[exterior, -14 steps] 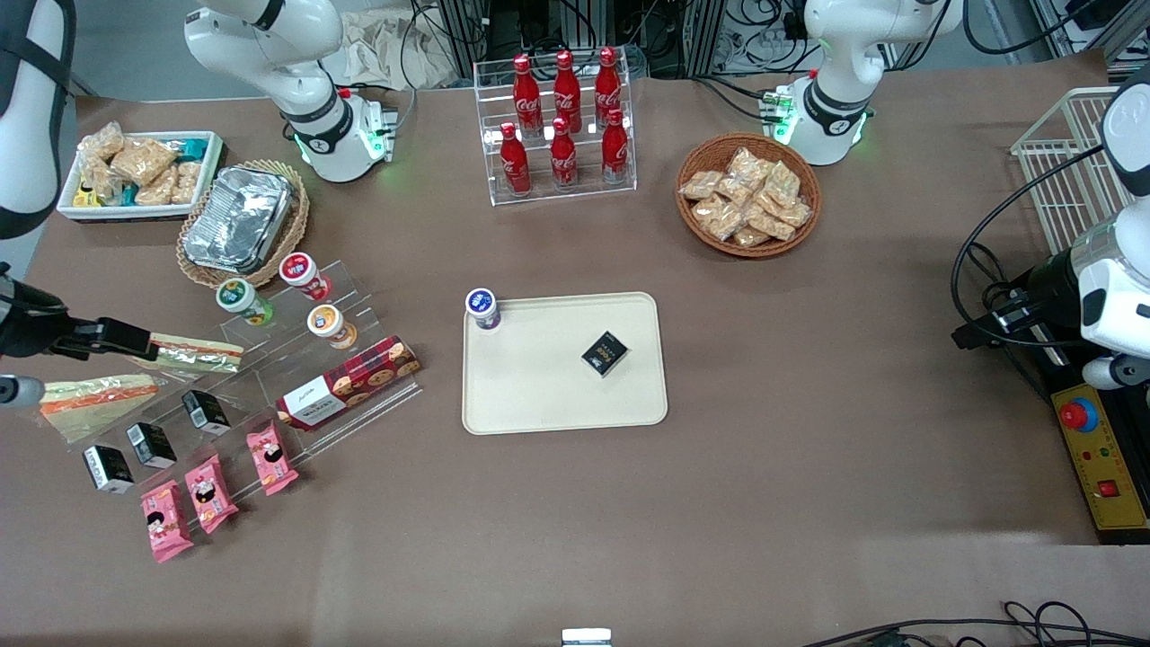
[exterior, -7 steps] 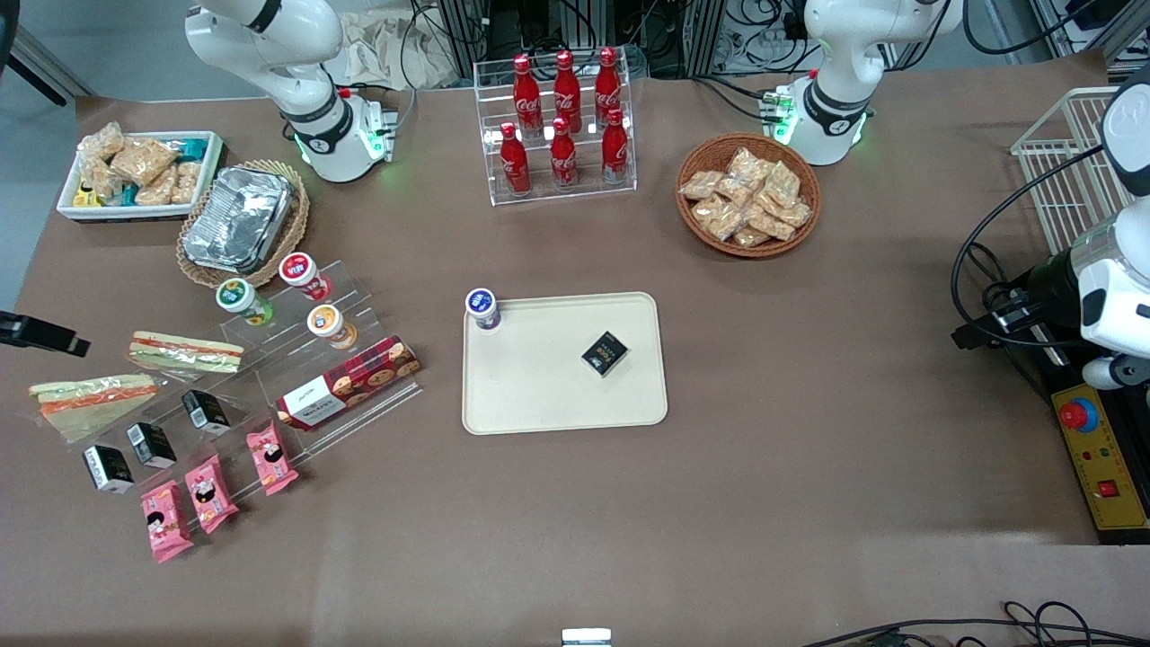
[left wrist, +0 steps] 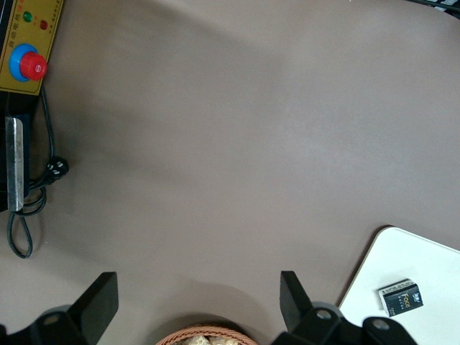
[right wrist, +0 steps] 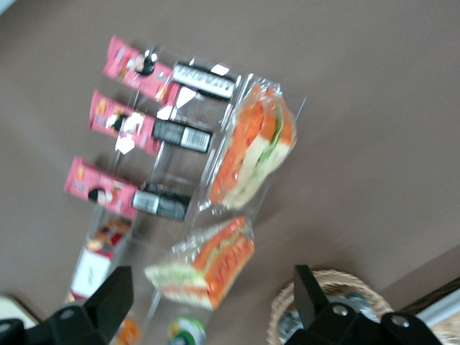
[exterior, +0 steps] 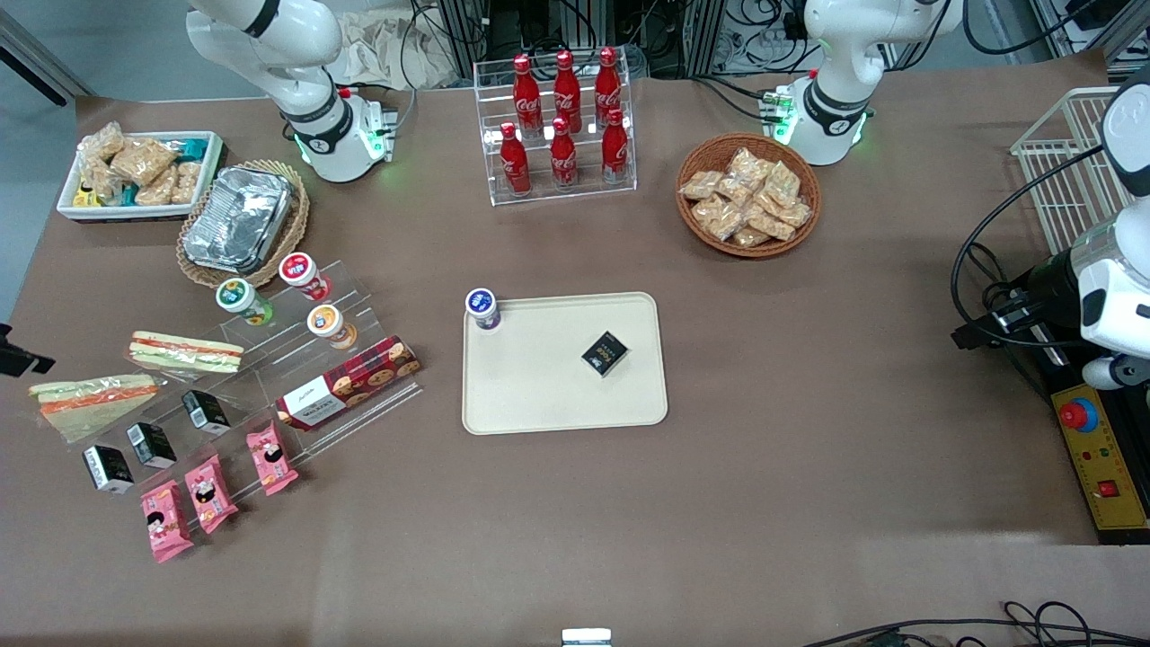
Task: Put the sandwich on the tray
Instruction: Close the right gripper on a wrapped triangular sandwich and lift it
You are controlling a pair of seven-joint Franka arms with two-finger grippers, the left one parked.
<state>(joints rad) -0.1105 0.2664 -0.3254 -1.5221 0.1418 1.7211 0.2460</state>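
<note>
though left with only a dark sliver of the working arm (exterior: pixel 13 360) at mid-height on the front view's edge, judged the gripper (right wrist: pixel 212 287) pulled clear of the snack display. confirmed from the right wrist view: recorded fingers (right wrist: pixel 115 295) spread wide, released, grasping nothing, looking down on both wrapped sandwiches from well above.

found the sandwich (exterior: pixel 90 398) lying on the clear stepped rack, just beside the small black boxes (exterior: pixel 151 444), in the lower part of the frame at the working arm's end, well apart from the tray (exterior: pixel 539 395). located the tray at frame centre, carrying a black box (exterior: pixel 605 352), with a capped cup (exterior: pixel 482 308) at its upper corner; noted ample bare surface for the sandwich.

compared with one second ago: then reaching over the red-striped sandwich (exterior: pixel 184 352); half a second ago retreating toward the edge; now nearly out of frame. detected no shift in either sandwich across the three frames. judged no pick made and the task not advanced. recommend a fresh descent onto the orange-striped wedge, keeping off its red-striped neighbour close by.
</note>
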